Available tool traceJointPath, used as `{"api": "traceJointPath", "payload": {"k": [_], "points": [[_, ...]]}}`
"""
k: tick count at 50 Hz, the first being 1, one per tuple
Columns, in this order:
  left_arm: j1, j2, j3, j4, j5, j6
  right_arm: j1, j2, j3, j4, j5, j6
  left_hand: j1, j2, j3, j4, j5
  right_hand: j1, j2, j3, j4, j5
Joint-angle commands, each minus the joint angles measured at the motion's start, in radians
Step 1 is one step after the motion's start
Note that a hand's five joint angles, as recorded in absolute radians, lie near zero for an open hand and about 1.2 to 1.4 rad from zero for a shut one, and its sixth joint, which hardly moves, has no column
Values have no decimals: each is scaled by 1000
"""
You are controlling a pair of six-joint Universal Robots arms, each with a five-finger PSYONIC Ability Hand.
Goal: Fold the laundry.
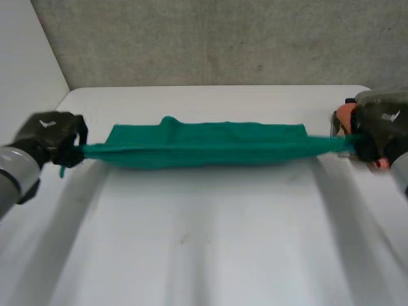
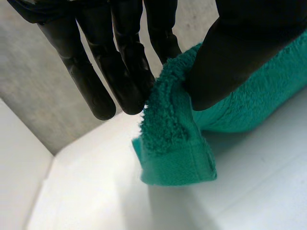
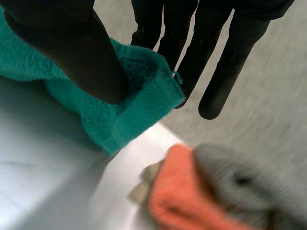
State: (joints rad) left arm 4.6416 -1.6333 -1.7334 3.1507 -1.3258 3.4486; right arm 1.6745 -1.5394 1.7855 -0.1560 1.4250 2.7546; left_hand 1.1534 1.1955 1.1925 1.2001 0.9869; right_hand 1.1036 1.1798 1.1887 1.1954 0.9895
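Currently the towel [image 1: 204, 150] stretches across the table [image 1: 204, 242]. At 9 o'clock the left hand [image 1: 51, 135] pinches its end; at 3 o'clock the right hand [image 1: 376, 131] pinches the other.

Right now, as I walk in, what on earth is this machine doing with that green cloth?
The robot is folding laundry. Its left hand pinches one end of a green towel between thumb and fingers, and its right hand pinches the other end the same way, so the towel is stretched in a long band across the white table. A heap of orange and grey cloths lies at the table's edge beside the right hand.
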Motion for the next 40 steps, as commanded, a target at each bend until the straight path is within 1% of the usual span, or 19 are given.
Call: {"api": "traceJointPath", "payload": {"k": [1,2,5,6,9,12,13,16,17,23,25,28,32,33,35,36,38,39,40], "points": [[62,265,20,-293,10,159,-32,-182,-159,389,-86,-262,243,201,204,196,235,293,217,208,201,232],[65,301,15,-332,11,237,-36,-192,-190,459,-86,-301,243,201,204,196,235,293,217,208,201,232],[68,337,-3,-365,14,348,-32,-189,-244,554,-81,-364,243,201,204,196,235,293,217,208,201,232],[68,337,-18,-367,13,400,-32,-188,-253,569,-84,-375,243,201,204,196,235,293,217,208,201,232],[65,310,-52,-360,11,475,-30,-147,-276,575,-83,-383,243,201,204,196,235,293,217,208,201,232],[63,239,-64,-337,10,492,-27,-65,-287,575,-83,-382,243,201,204,196,235,293,217,208,201,232],[56,178,-63,-305,8,492,-22,-4,-297,573,-81,-378,243,201,204,196,235,293,217,208,201,232],[48,86,-55,-246,8,492,2,79,-317,573,-71,-381,243,201,204,196,235,293,217,208,201,232],[33,26,-43,-201,7,494,19,137,-333,572,-61,-380,243,201,204,196,235,293,217,208,201,232],[-58,-184,70,-40,-7,503,59,314,-405,523,15,-363,243,201,204,196,235,293,217,208,201,232],[-87,-252,128,4,-18,503,60,363,-432,462,38,-346,243,201,204,196,235,293,217,208,201,232],[-99,-316,190,41,-35,501,67,403,-460,385,49,-325,243,201,204,196,235,293,217,208,201,232],[-124,-425,352,113,-73,501,91,476,-558,244,52,-288,243,201,204,196,235,293,217,208,201,232],[-145,-457,441,150,-97,497,105,505,-621,180,58,-268,243,201,204,196,235,293,217,208,201,232],[-170,-479,536,193,-130,488,116,527,-690,113,72,-237,243,201,204,196,235,293,217,208,201,232],[-188,-485,617,254,-163,474,126,538,-756,37,96,-204,243,201,204,196,235,293,217,208,201,232],[-198,-491,679,339,-188,452,133,539,-805,-51,124,-167,243,201,204,196,235,293,217,208,201,232],[-198,-485,714,435,-209,420,134,536,-840,-151,149,-133,243,201,204,196,235,293,217,208,201,232],[-196,-481,724,495,-216,402,134,533,-851,-218,163,-113,243,201,204,196,235,293,217,208,201,232]]}}
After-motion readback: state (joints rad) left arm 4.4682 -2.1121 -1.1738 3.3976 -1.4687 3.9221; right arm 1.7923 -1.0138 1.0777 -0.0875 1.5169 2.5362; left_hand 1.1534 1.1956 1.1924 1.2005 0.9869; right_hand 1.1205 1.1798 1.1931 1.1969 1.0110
